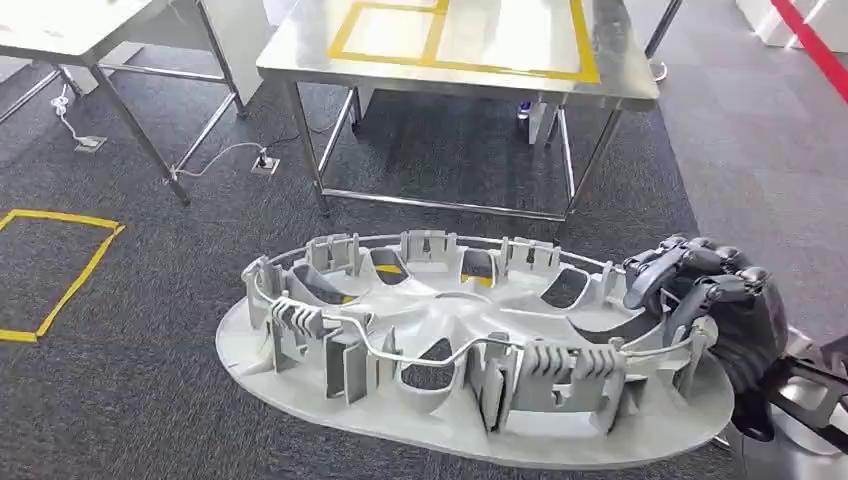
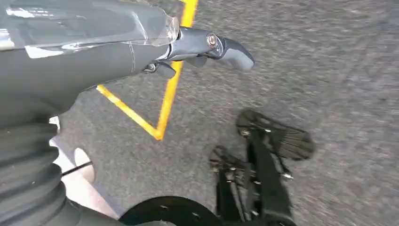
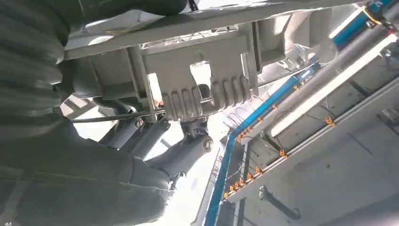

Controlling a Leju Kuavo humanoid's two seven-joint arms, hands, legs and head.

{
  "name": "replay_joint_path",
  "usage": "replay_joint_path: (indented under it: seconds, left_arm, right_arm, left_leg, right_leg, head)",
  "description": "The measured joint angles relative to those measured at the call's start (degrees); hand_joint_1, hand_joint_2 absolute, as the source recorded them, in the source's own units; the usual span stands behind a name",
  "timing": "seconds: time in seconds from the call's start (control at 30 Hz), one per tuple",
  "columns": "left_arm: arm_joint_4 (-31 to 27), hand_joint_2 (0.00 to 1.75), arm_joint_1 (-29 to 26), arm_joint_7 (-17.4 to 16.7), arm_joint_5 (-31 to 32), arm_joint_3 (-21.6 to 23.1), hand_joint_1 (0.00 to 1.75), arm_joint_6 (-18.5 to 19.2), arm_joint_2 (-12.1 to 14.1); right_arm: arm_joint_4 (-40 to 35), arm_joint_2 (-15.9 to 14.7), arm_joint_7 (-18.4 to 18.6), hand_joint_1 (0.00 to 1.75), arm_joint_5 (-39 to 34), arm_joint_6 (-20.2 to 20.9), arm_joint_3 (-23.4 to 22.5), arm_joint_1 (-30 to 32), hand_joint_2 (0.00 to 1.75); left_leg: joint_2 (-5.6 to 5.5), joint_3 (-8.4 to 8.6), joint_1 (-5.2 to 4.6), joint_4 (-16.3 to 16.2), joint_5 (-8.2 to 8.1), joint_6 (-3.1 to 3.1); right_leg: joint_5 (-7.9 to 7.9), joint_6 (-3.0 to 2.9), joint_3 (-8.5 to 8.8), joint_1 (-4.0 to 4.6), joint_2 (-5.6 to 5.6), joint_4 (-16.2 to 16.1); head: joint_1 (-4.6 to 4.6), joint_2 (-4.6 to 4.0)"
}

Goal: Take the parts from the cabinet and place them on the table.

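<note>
The wheel cover (image 1: 470,340) — a large pale grey plastic part with its ribbed clips, spoke openings and a thin wire ring facing up — is lying nearly flat in the air above the dark grey carpet (image 1: 150,330), taking up the lower middle of the head view. The right hand (image 1: 705,295) is gripping it at its right edge, with dark fingers (image 1: 660,265) curling over the rim and the rest of the hand sitting against the outer side. In the right wrist view the same hand (image 3: 155,141) is clasping the cover's edge (image 3: 202,80) just beside one of the ribbed clips, the fingers curled over the rim on the part's upper side, with ceiling rails and blue conduits showing behind. Beyond the cover, a steel table (image 1: 300,50) marked with a yellow tape rectangle (image 1: 585,45) is standing well apart from the part, and a second table (image 1: 60,30) is standing off to the left. On the carpet to the left, a yellow tape outline (image 1: 85,265) is lying near a white cable (image 1: 215,160) running to a floor socket. The left hand (image 2: 207,47) is hanging over the carpet beside a corner of yellow tape (image 2: 162,117) in the left wrist view — its thumb and the short stretch of fingers on show are holding nothing, though I cannot tell whether the fingers are spread or curled.
</note>
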State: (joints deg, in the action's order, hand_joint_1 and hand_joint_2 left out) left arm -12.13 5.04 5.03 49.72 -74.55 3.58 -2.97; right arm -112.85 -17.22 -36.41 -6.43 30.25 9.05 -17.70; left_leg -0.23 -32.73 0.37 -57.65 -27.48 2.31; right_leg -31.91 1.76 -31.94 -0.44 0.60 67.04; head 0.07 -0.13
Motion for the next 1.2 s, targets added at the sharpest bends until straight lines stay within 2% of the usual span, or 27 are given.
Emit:
replay_joint_path:
  seconds: [0.07, 0.1, 0.13, 0.17, 0.23, 0.27, 0.3, 0.4, 0.47, 0.5, 0.57, 0.6, 0.63, 0.67, 0.7, 0.77, 0.83, 0.87, 0.9, 0.93, 1.0, 1.03, 1.07, 1.1, 1.13, 1.17, 1.2]
  left_arm:
    - [0.0, 1.75, -0.1, 0.0, 0.1, 0.1, 0.00, 0.0, 0.0]
    - [0.0, 1.75, -0.2, 0.0, 0.1, 0.1, 0.00, 0.0, 0.0]
    - [0.0, 1.75, -0.2, 0.0, 0.1, 0.2, 0.00, 0.0, 0.0]
    - [0.0, 1.75, -0.3, 0.0, 0.1, 0.2, 0.00, 0.0, -0.1]
    - [0.0, 1.75, -0.3, 0.0, 0.1, 0.4, 0.00, 0.1, -0.1]
    - [0.0, 1.75, -0.3, 0.0, 0.1, 0.4, 0.00, 0.1, -0.1]
    - [0.0, 1.75, -0.3, 0.1, 0.1, 0.4, 0.00, 0.1, -0.1]
    - [0.0, 1.75, -0.2, 0.4, 0.3, 0.5, 0.00, 0.2, -0.1]
    - [0.0, 1.75, -0.1, 0.5, 0.6, 0.5, 0.00, 0.2, -0.2]
    - [0.0, 1.75, 0.0, 0.6, 0.7, 0.6, 0.00, 0.4, -0.2]
    - [0.0, 1.75, -0.2, 0.7, 0.8, 0.6, 0.00, 0.4, 0.0]
    - [0.0, 1.75, -0.4, 0.7, 0.8, 0.6, 0.00, 0.4, 0.0]
    - [0.0, 1.75, -0.6, 0.7, 0.9, 0.6, 0.00, 0.4, 0.0]
    - [0.0, 1.75, -0.7, 0.7, 0.9, 0.6, 0.00, 0.4, 0.0]
    - [0.0, 1.75, -0.8, 0.7, 0.9, 0.6, 0.00, 0.4, 0.1]
    - [0.0, 1.75, -0.8, 0.7, 0.9, 0.6, 0.00, 0.4, 0.2]
    - [0.0, 1.75, -0.9, 0.7, 0.9, 0.6, 0.00, 0.4, 0.3]
    - [0.0, 1.75, -0.9, 0.7, 1.0, 0.6, 0.00, 0.4, 0.3]
    - [0.0, 1.75, -0.9, 0.7, 1.0, 0.7, 0.00, 0.3, 0.3]
    - [0.0, 1.75, -0.7, 0.7, 1.0, 0.7, 0.00, 0.3, 0.3]
    - [0.0, 1.75, -0.6, 0.7, 0.9, 0.7, 0.00, 0.2, 0.3]
    - [0.0, 1.75, -0.6, 0.8, 0.9, 0.7, 0.00, 0.1, 0.4]
    - [0.0, 1.75, -0.7, 0.8, 0.9, 0.7, 0.00, 0.1, 0.4]
    - [0.0, 1.75, -0.8, 0.8, 0.9, 0.7, 0.00, 0.1, 0.4]
    - [0.0, 1.75, -0.9, 0.8, 0.9, 0.7, 0.00, 0.1, 0.4]
    - [0.0, 1.75, -0.9, 0.8, 0.9, 0.7, 0.00, 0.1, 0.4]
    - [0.0, 1.75, -0.9, 0.8, 0.9, 0.7, 0.00, 0.1, 0.4]
  right_arm:
    - [0.0, 0.0, -0.2, 1.75, 0.1, -0.4, 0.0, 0.3, 1.75]
    - [0.0, 0.0, -0.3, 1.75, 0.2, -0.5, 0.0, 0.5, 1.75]
    - [0.0, -0.1, -0.4, 1.75, 0.3, -0.5, 0.0, 0.7, 1.75]
    - [0.0, -0.2, -0.6, 1.75, 0.3, -0.5, 0.0, 0.8, 1.75]
    - [0.0, -0.3, -1.2, 1.75, 0.4, -0.5, 0.1, 0.8, 1.75]
    - [0.1, -0.3, -1.6, 1.75, 0.6, -0.6, 0.1, 1.1, 1.75]
    - [0.2, -0.3, -2.1, 1.75, 0.8, -0.7, 0.2, 1.3, 1.75]
    - [0.1, -0.3, -2.5, 1.75, 1.4, -0.9, 0.2, 1.4, 1.75]
    - [0.1, -0.3, -2.7, 1.75, 1.5, -0.9, 0.2, 1.4, 1.75]
    - [0.1, -0.3, -2.7, 1.75, 1.6, -1.0, 0.2, 1.4, 1.75]
    - [0.1, -0.2, -3.0, 1.75, 1.7, -1.1, 0.3, 1.6, 1.75]
    - [0.1, -0.2, -3.0, 1.75, 1.8, -1.2, 0.4, 1.9, 1.75]
    - [0.1, -0.2, -3.1, 1.75, 1.9, -1.4, 0.4, 2.3, 1.75]
    - [0.1, -0.2, -3.1, 1.75, 2.1, -1.4, 0.4, 2.5, 1.75]
    - [0.1, -0.2, -3.1, 1.75, 2.1, -1.4, 0.4, 2.5, 1.75]
    - [0.1, -0.2, -3.1, 1.75, 2.0, -1.4, 0.4, 2.4, 1.75]
    - [0.1, -0.2, -3.2, 1.75, 1.8, -1.4, 0.5, 2.3, 1.75]
    - [0.0, -0.2, -3.2, 1.75, 1.7, -1.5, 0.4, 2.2, 1.75]
    - [0.0, -0.3, -3.2, 1.75, 1.7, -1.5, 0.4, 2.2, 1.75]
    - [0.0, -0.3, -3.2, 1.75, 1.6, -1.6, 0.4, 2.1, 1.75]
    - [0.0, -0.3, -3.3, 1.75, 1.7, -1.8, 0.4, 2.1, 1.75]
    - [0.0, -0.3, -3.3, 1.75, 1.8, -1.9, 0.5, 2.2, 1.75]
    - [0.0, -0.3, -3.3, 1.75, 1.8, -2.0, 0.5, 2.4, 1.75]
    - [0.1, -0.3, -3.3, 1.75, 1.8, -2.0, 0.5, 2.5, 1.75]
    - [0.1, -0.4, -3.3, 1.75, 1.7, -2.0, 0.5, 2.5, 1.75]
    - [0.1, -0.6, -3.3, 1.75, 1.7, -2.0, 0.5, 2.5, 1.75]
    - [0.1, -0.7, -3.3, 1.75, 1.6, -2.0, 0.5, 2.5, 1.75]
  left_leg:
    - [-0.04, 0.43, 0.00, 0.0, -0.88, 0.09]
    - [-0.10, 0.85, 0.00, 0.0, -1.32, 0.06]
    - [-0.19, 1.47, 0.00, 0.0, -1.90, 0.01]
    - [-0.27, 2.30, 0.01, 0.0, -2.48, -0.09]
    - [-0.31, 4.00, 0.01, 0.0, -3.75, -0.41]
    - [-0.30, 4.10, -0.05, 0.0, -4.26, -0.70]
    - [-0.46, 4.51, -0.27, 0.1, -4.86, -1.16]
    - [-0.09, 6.23, -0.21, -0.3, -4.63, -2.24]
    - [0.16, 4.26, -0.15, -4.1, -4.22, -2.60]
    - [0.16, 1.57, -0.11, -7.9, -4.60, -2.79]
    - [0.17, -4.71, 0.01, -15.1, -7.88, -3.00]
    - [0.17, -7.10, 0.04, -17.0, -9.48, -3.11]
    - [0.18, -8.51, 0.08, -16.9, -9.74, -3.23]
    - [0.19, -8.83, 0.15, -15.0, -8.91, -3.33]
    - [0.21, -8.13, 0.21, -11.1, -6.62, -3.27]
    - [0.40, -5.81, 0.35, -2.6, 1.64, -3.28]
    - [0.88, -5.03, -0.03, -3.0, 0.60, -2.60]
    - [0.55, -4.29, 0.01, -2.5, 1.23, -2.04]
    - [0.53, -4.04, 0.15, -2.5, 1.06, -1.52]
    - [0.30, -2.48, 0.42, -2.4, 0.88, -1.16]
    - [0.32, -1.42, 0.40, -2.1, -0.14, -0.47]
    - [0.26, -0.99, 0.39, -2.0, -0.60, -0.24]
    - [0.14, -0.57, 0.36, -2.0, -1.19, -0.12]
    - [-0.07, 0.00, 0.33, -2.0, -1.83, -0.09]
    - [-0.20, 0.62, 0.29, -2.0, -2.41, -0.08]
    - [-0.40, 1.45, 0.21, -2.0, -3.11, -0.10]
    - [-0.46, 2.36, 0.13, -2.0, -3.83, -0.10]
  right_leg:
    - [-4.11, 0.40, -5.95, -0.07, -0.02, 7.9]
    - [-5.33, 0.49, -7.89, -0.07, -0.02, 9.5]
    - [-4.81, 0.46, -8.45, -0.07, -0.04, 8.5]
    - [-2.80, 0.32, -7.80, -0.07, -0.09, 5.2]
    - [4.16, -0.18, -4.85, -0.06, -0.38, -4.5]
    - [7.74, -0.54, -4.34, 0.04, -0.87, -7.8]
    - [6.20, -0.90, -4.07, 0.28, -0.90, -7.9]
    - [5.45, -2.32, -2.69, 0.38, -0.37, -8.4]
    - [4.72, -2.94, -0.53, 0.02, -0.30, -8.7]
    - [4.17, -3.11, 0.12, 0.00, -0.37, -8.7]
    - [3.04, -3.37, 1.15, 0.00, -0.30, -8.7]
    - [2.46, -3.33, 1.80, -0.01, -0.26, -8.7]
    - [1.84, -3.25, 2.41, -0.08, -0.19, -8.7]
    - [1.19, -3.10, 3.27, -0.18, -0.14, -8.7]
    - [0.45, -2.87, 4.21, -0.36, -0.13, -8.7]
    - [-0.99, -2.20, 5.52, -0.51, -0.11, -8.8]
    - [-2.54, -1.31, 6.84, -0.18, 0.13, -9.1]
    - [-2.27, -0.83, 8.51, -0.20, 0.16, -9.1]
    - [-1.40, -0.43, 8.25, -0.18, 0.17, -8.0]
    - [-0.76, -0.18, 7.11, -0.25, 0.06, -5.8]
    - [0.61, 0.06, 2.49, -0.27, -0.21, 1.8]
    - [-0.63, 0.30, -0.48, -0.27, -0.22, 5.2]
    - [-3.50, 0.43, -3.34, -0.27, -0.22, 7.9]
    - [-6.73, 0.49, -5.71, -0.26, -0.22, 9.2]
    - [-8.42, 0.44, -7.10, -0.26, -0.22, 8.8]
    - [-8.47, 0.29, -7.71, -0.23, -0.22, 6.9]
    - [-6.75, -0.04, -7.54, -0.17, -0.23, 3.7]
  head:
    - [-0.02, 0.00]
    - [-0.07, 0.00]
    - [-0.02, -0.02]
    - [-0.02, 0.00]
    - [0.00, -0.02]
    - [0.02, -0.02]
    - [0.02, -0.02]
    - [-0.13, -0.02]
    - [-0.17, -0.02]
    - [-0.85, 0.00]
    - [-0.81, -0.02]
    - [-0.81, -0.02]
    - [-0.77, -0.02]
    - [-0.81, 0.00]
    - [-0.79, 0.00]
    - [-0.79, -0.02]
    - [-0.74, 0.00]
    - [-0.87, 0.00]
    - [-0.81, 0.00]
    - [-0.77, 0.00]
    - [-0.46, 0.00]
    - [-0.44, -0.02]
    - [-0.41, 0.00]
    - [-0.42, 0.00]
    - [-0.39, 0.00]
    - [-0.39, 0.00]
    - [-0.39, 0.00]
